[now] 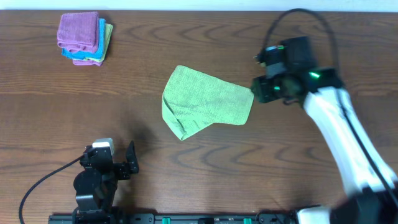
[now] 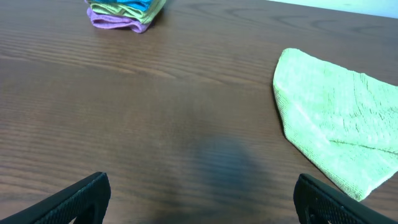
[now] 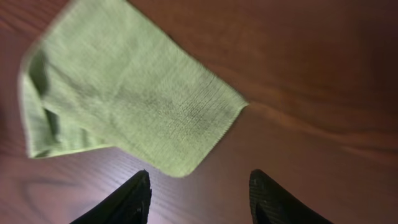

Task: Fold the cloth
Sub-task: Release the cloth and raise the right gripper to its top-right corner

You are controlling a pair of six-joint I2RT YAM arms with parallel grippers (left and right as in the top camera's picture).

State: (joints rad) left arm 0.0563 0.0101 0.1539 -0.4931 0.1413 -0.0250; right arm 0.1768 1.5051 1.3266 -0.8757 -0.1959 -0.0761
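A green cloth (image 1: 205, 102) lies folded over on the wooden table near the middle, its lower left corner doubled under. It also shows in the left wrist view (image 2: 339, 130) and in the right wrist view (image 3: 124, 93). My right gripper (image 1: 256, 90) is open and empty, just off the cloth's right edge; in the right wrist view (image 3: 200, 190) its fingers hang above the bare table beside the cloth's corner. My left gripper (image 1: 127, 163) is open and empty near the front edge, well away from the cloth; it also shows in the left wrist view (image 2: 200, 196).
A stack of folded cloths, purple on top with blue and green below (image 1: 84, 37), sits at the far left corner and shows in the left wrist view (image 2: 124, 12). The table (image 1: 311, 186) is dark wood.
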